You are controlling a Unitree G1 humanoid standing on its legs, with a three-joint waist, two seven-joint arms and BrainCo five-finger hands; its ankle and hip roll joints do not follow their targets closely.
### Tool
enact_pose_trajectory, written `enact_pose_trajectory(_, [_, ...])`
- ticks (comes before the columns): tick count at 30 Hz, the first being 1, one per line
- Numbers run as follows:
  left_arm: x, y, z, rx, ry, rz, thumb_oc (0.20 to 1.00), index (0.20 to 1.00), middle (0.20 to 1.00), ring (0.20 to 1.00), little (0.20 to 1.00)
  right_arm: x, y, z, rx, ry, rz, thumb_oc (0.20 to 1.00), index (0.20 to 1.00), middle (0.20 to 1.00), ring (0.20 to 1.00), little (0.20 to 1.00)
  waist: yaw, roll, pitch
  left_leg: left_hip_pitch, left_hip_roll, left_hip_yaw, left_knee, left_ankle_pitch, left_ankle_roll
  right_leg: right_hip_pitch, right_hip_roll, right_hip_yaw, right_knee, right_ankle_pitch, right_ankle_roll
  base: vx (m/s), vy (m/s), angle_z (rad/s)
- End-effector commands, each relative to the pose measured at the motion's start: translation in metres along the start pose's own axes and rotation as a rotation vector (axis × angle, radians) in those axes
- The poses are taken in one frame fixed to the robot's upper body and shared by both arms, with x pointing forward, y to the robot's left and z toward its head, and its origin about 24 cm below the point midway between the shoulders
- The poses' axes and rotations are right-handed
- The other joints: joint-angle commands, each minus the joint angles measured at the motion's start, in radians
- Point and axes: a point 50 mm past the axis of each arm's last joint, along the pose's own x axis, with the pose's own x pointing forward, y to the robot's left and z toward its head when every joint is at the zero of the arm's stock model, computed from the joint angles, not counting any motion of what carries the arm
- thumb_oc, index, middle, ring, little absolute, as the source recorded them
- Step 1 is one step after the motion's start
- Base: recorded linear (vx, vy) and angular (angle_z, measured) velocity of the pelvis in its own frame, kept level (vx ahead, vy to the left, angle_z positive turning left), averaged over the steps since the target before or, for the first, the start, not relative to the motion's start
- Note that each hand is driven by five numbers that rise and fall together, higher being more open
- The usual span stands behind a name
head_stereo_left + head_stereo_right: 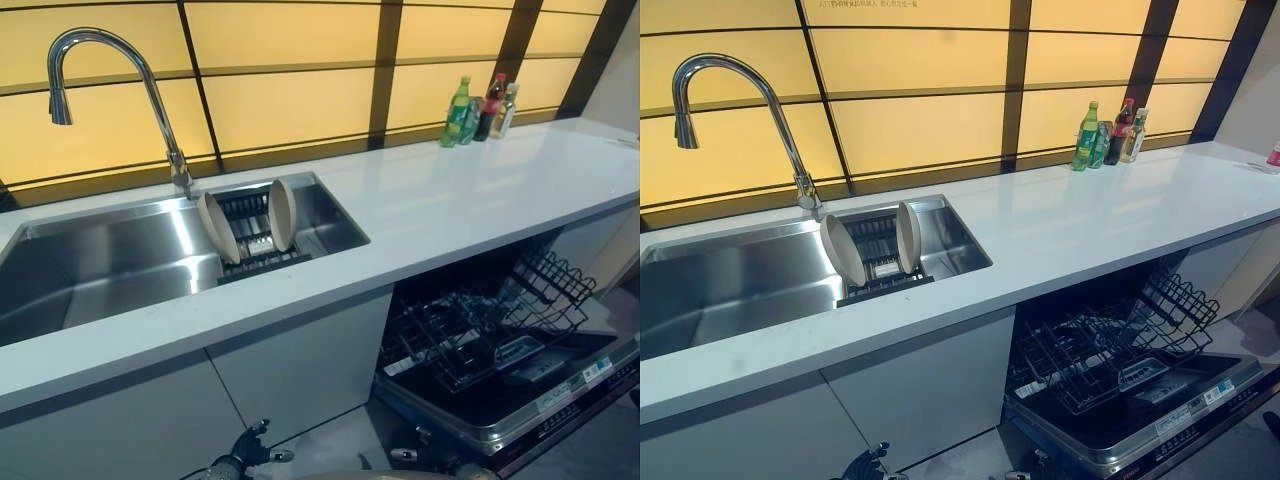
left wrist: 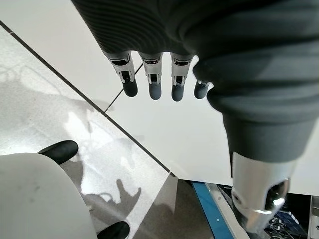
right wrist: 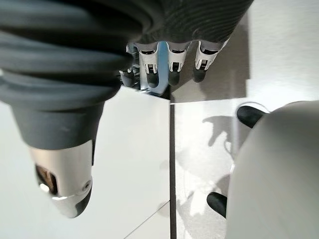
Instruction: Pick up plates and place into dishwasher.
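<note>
In the sink (image 1: pixel 110 265), two plates (image 1: pixel 282 213), both hands (image 2: pixel 159 74) low, well apart.

**Kitchen counter, sink and open dishwasher**

Two plates (image 1: pixel 843 250) (image 1: pixel 907 237) upright in a dark rack (image 1: pixel 880 262) inside the steel sink (image 1: pixel 730 285). Curved faucet (image 1: pixel 735 110) behind. Bottles (image 1: pixel 1105 133) at the counter's (image 1: pixel 1090 215) far edge. Dishwasher (image 1: pixel 1120 385) open below, wire rack (image 1: pixel 1110 345) pulled out.

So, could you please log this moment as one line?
plates: upright in sink rack | dishwasher: open | left hand: open | right hand: open
</note>
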Motion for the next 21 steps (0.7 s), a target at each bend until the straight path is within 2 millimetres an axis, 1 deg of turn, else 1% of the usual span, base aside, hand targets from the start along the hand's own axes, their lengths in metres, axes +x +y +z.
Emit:
enact_pose_trajectory(1, [0.011, 0.003, 0.047, 0.052, -0.178, -0.002, 1.0, 1.0, 1.0, 1.0, 1.0, 0.011, 0.001, 0.053, -0.061, -0.199, 0.013, 1.0, 1.0, 1.0, 1.0, 1.0, -0.006, -0.025, 0.094, 0.013, -0.151, 0.0, 0.013, -0.082, 0.125, 0.036, 0.013, -0.009, 0.019, -0.066, 0.028, 0.0, 0.0, 0.0])
enact_pose_trajectory(3, [0.01, 0.004, 0.051, 0.067, -0.221, 0.017, 1.0, 1.0, 1.0, 1.0, 1.0, 0.012, 0.001, 0.053, -0.067, -0.196, 0.013, 1.0, 1.0, 1.0, 1.0, 1.0, -0.005, -0.024, 0.096, 0.014, -0.152, -0.001, 0.013, -0.082, 0.126, 0.038, 0.013, -0.008, 0.019, -0.067, 0.027, 0.03, 0.004, 0.01])
enact_pose_trajectory(7, [0.01, 0.002, 0.058, 0.132, -0.274, -0.023, 1.0, 1.0, 1.0, 1.0, 1.0, 0.011, 0.0, 0.055, -0.083, -0.219, 0.023, 1.0, 1.0, 1.0, 1.0, 1.0, -0.003, -0.02, 0.096, 0.016, -0.154, -0.004, 0.013, -0.082, 0.126, 0.042, 0.01, -0.012, 0.019, -0.068, 0.029, 0.0, 0.0, 0.0])
enact_pose_trajectory(9, [0.009, 0.002, 0.066, 0.19, -0.33, -0.048, 1.0, 1.0, 1.0, 1.0, 1.0, 0.01, -0.001, 0.059, -0.081, -0.242, 0.035, 1.0, 1.0, 1.0, 1.0, 1.0, -0.005, -0.017, 0.098, 0.021, -0.153, -0.003, 0.013, -0.083, 0.124, 0.046, 0.008, -0.013, 0.02, -0.069, 0.031, 0.0, 0.0, 0.0])
enact_pose_trajectory(12, [0.008, 0.005, 0.08, 0.219, -0.388, -0.104, 1.0, 1.0, 1.0, 1.0, 1.0, 0.009, -0.002, 0.068, -0.067, -0.285, 0.064, 1.0, 1.0, 1.0, 1.0, 1.0, -0.011, -0.009, 0.101, 0.024, -0.152, -0.001, 0.012, -0.082, 0.122, 0.048, 0.007, -0.013, 0.022, -0.069, 0.033, 0.0, 0.011, 0.0])
enact_pose_trajectory(14, [0.004, 0.014, 0.1, 0.189, -0.466, -0.187, 1.0, 1.0, 1.0, 1.0, 1.0, 0.007, -0.005, 0.077, -0.051, -0.309, 0.107, 1.0, 1.0, 1.0, 1.0, 1.0, -0.017, 0.0, 0.106, 0.026, -0.152, 0.0, 0.011, -0.08, 0.121, 0.048, 0.007, -0.011, 0.022, -0.069, 0.033, 0.0, 0.044, -0.01])
enact_pose_trajectory(16, [-0.006, 0.024, 0.123, 0.182, -0.57, -0.265, 1.0, 1.0, 1.0, 1.0, 1.0, 0.003, -0.008, 0.087, -0.074, -0.355, 0.127, 1.0, 1.0, 1.0, 1.0, 1.0, -0.02, 0.009, 0.109, 0.027, -0.152, 0.002, 0.01, -0.079, 0.121, 0.048, 0.006, -0.01, 0.02, -0.068, 0.034, -0.01, 0.042, 0.01])
enact_pose_trajectory(18, [-0.021, 0.037, 0.143, 0.229, -0.656, -0.318, 1.0, 1.0, 1.0, 1.0, 1.0, -0.003, -0.012, 0.094, -0.071, -0.376, 0.145, 1.0, 1.0, 1.0, 1.0, 1.0, -0.023, 0.017, 0.11, 0.026, -0.152, 0.003, 0.01, -0.078, 0.121, 0.048, 0.003, -0.012, 0.018, -0.068, 0.036, -0.01, 0.039, 0.02])
enact_pose_trajectory(21, [-0.053, 0.061, 0.174, 0.264, -0.794, -0.434, 1.0, 1.0, 1.0, 1.0, 1.0, -0.009, -0.017, 0.091, -0.104, -0.372, 0.142, 1.0, 1.0, 1.0, 1.0, 1.0, -0.025, 0.029, 0.111, 0.025, -0.152, 0.004, 0.008, -0.076, 0.12, 0.048, -0.003, -0.019, 0.016, -0.067, 0.041, 0.0, 0.044, 0.02])
